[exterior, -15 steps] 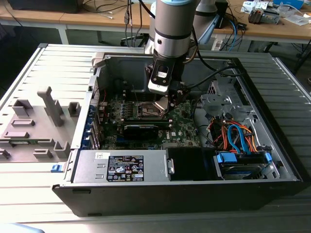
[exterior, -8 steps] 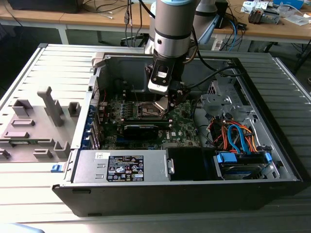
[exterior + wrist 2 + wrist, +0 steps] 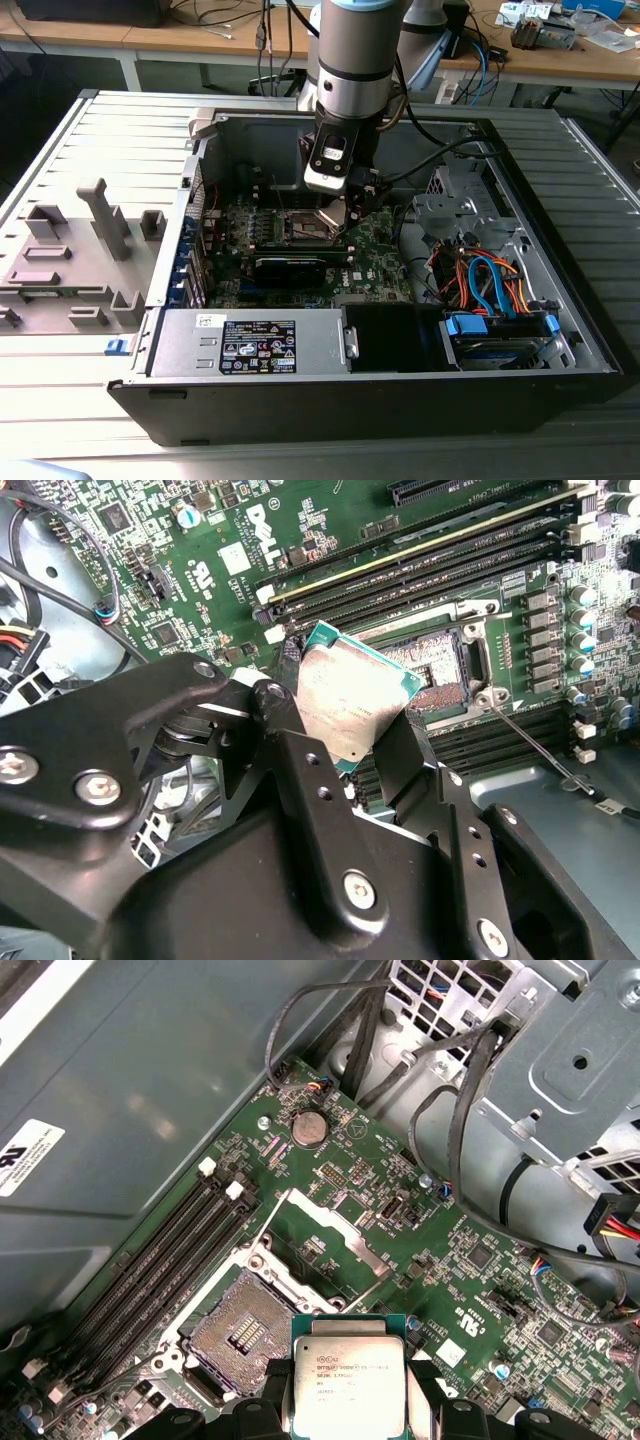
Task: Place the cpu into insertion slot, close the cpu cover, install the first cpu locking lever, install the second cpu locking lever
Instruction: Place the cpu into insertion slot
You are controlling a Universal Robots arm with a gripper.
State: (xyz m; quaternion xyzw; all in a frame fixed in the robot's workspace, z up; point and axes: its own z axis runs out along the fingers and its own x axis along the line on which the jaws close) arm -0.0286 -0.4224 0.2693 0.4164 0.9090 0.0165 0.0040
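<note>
Two fingers of the gripper clamp the cpu by opposite edges, sparing its contacts, we judge. It hangs just above the insertion slot mid-motherboard, whose cpu cover stands raised to admit it.

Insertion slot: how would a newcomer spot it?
Inside the open black computer case, look on the green motherboard. Next to the long black memory slots lies the square silver-bordered insertion slot, set apart by its bare grid of contacts.
</note>
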